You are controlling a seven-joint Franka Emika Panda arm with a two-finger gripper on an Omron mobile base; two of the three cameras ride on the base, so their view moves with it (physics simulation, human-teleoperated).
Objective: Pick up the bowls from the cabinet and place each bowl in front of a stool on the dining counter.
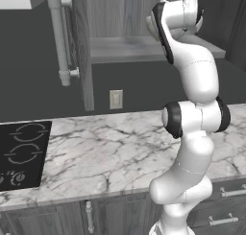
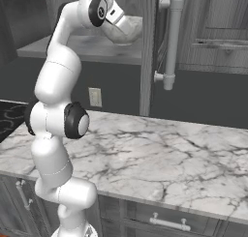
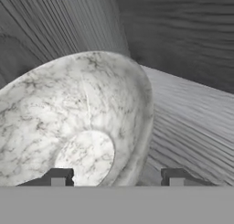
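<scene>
A white-grey marbled bowl (image 3: 77, 122) stands on the grey inner shelf of the cabinet (image 1: 125, 49), and it looks large and close in the hand view. My gripper (image 3: 116, 177) is open. One fingertip (image 3: 58, 176) sits inside the bowl and the other outside, and the bowl's near wall passes between them without touching either. In the right base view the arm reaches up into the cabinet (image 2: 87, 47), with the bowl (image 2: 123, 34) at the end of the hand. The dining counter is out of view.
A marble worktop (image 1: 120, 152) lies under the cabinet, with a black cooktop (image 1: 21, 155) at its left end. The cabinet door stands open, its long metal handle (image 1: 60, 37) beside the shelf. A wall socket (image 1: 116, 99) sits below the shelf. Drawer fronts (image 2: 167, 221) run under the worktop.
</scene>
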